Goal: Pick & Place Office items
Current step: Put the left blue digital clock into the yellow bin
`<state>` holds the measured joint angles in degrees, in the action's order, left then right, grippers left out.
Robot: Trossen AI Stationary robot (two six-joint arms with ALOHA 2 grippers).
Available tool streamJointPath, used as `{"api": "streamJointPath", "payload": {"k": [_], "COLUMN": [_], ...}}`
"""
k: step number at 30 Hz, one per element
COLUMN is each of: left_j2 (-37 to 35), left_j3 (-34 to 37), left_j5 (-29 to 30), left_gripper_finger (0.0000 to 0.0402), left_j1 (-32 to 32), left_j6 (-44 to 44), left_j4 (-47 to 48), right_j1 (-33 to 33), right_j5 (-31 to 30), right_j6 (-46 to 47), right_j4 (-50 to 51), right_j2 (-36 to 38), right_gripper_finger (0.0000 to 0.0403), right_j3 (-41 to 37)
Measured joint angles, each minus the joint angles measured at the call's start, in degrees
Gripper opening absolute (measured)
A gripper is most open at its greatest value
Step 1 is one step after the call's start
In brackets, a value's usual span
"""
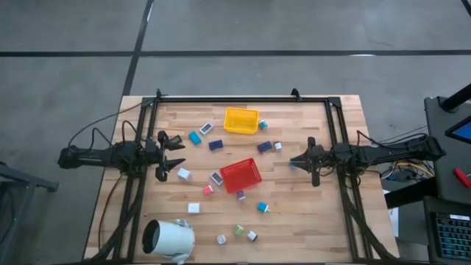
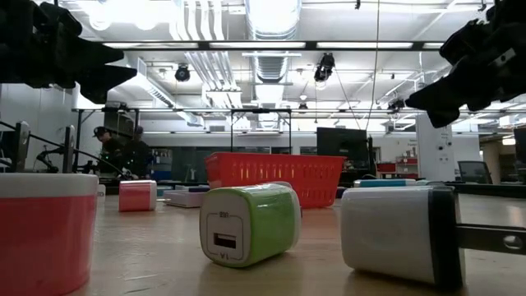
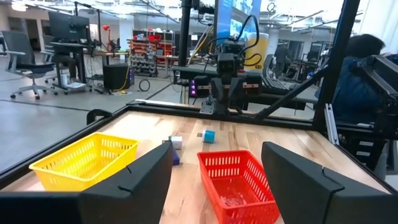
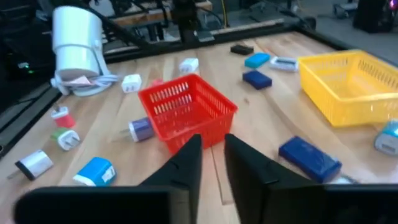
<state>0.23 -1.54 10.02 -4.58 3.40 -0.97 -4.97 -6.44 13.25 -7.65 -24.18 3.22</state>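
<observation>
The office items (image 1: 221, 178) lie scattered over the wooden tabletop (image 1: 309, 221), none of them in a tray or in an end effector. Taking the red tray (image 1: 241, 175) as the centre of the clock in the high view: a white-and-grey piece touches its 9 o'clock edge, a pink piece (image 1: 208, 190) sits just beyond at 8 o'clock, and a purple piece (image 1: 241, 195) lies just beside it at 6 o'clock. A teal piece (image 1: 263, 207) lies near at 5 o'clock. A green piece (image 1: 238, 230) and two white ones lie well apart at 6 o'clock, near the tabletop's front edge. A white piece (image 1: 193, 208) is at 8 o'clock and another white piece (image 1: 183, 174) at 9 o'clock. Two navy pieces (image 1: 215, 145) lie between the red tray and the yellow tray (image 1: 241, 120), which stands at 12 o'clock. A teal piece (image 1: 195, 137) sits at 10 o'clock.

A large white cylinder (image 1: 168, 239) lies on its side at 7 o'clock, well apart.

The left end effector (image 1: 176, 154) hovers at 9 o'clock, its fingers spread wide and holding nothing. The right end effector (image 1: 294, 161) hovers at 3 o'clock; in its wrist view the fingers (image 4: 186, 163) stand nearly together with a narrow gap and nothing between them.
</observation>
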Motion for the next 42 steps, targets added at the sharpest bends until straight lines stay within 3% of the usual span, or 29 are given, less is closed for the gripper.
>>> {"api": "streamJointPath", "payload": {"k": [6, 13, 33, 42], "left_j2": [0.0, 0.0, 1.7, 9.2], "left_j3": [0.0, 0.0, 0.0, 0.1], "left_j5": [-0.1, -0.2, -0.2, -0.9], "left_gripper_finger": [0.0252, 0.0252, 0.0253, 0.0253], "left_j1": [0.0, 0.0, 0.0, 0.0], "left_j6": [0.0, -0.8, -3.6, -0.6], "left_j4": [1.2, 1.7, 2.2, -4.3], "right_j1": [0.0, 0.2, -0.5, -3.6], "right_j5": [-5.6, -5.9, -5.1, -5.7], "right_j6": [3.7, 5.1, -6.9, -8.6], "right_j4": [-2.1, -1.2, 1.5, -1.6], "right_j2": [-3.0, -7.5, -45.2, -52.6], "right_gripper_finger": [0.0173, 0.0254, 0.0249, 0.0249], "right_j3": [0.0, 5.1, 23.3, 26.4]}}
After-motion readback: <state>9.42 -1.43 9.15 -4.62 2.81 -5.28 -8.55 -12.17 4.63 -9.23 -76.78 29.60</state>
